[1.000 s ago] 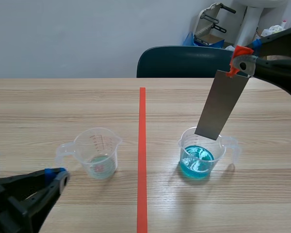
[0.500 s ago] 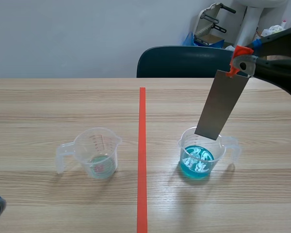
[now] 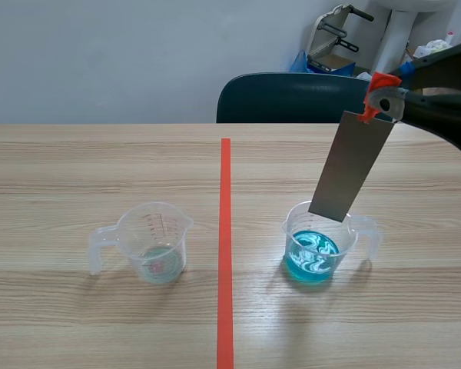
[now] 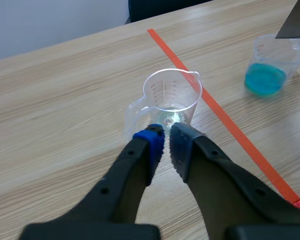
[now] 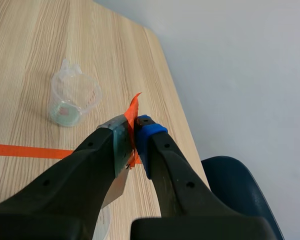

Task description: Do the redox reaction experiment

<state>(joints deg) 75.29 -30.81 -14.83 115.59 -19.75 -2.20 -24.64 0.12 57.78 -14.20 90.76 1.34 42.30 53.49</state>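
A grey metal strip [image 3: 352, 165] with orange tape at its top hangs tilted from my right gripper [image 3: 379, 97], which is shut on it high at the right. Its lower edge sits at rim level of a clear cup of blue liquid [image 3: 319, 247], above the liquid. In the right wrist view the strip [image 5: 121, 145] is pinched between the fingers. A clear measuring cup [image 3: 154, 242] with a little clear liquid stands left of the red tape line. My left gripper [image 4: 165, 142] is empty and starting to open, just short of that cup [image 4: 171, 95]. The left arm does not show in the scene view.
A red tape line [image 3: 225, 246] runs down the middle of the wooden table [image 3: 77, 169]. A dark chair back [image 3: 292, 98] stands behind the far edge. The blue cup [image 4: 267, 65] lies ahead and right of my left gripper.
The left arm has drawn back out of the scene view's lower left corner. The blue liquid's surface swirls. The right gripper and strip stay put.
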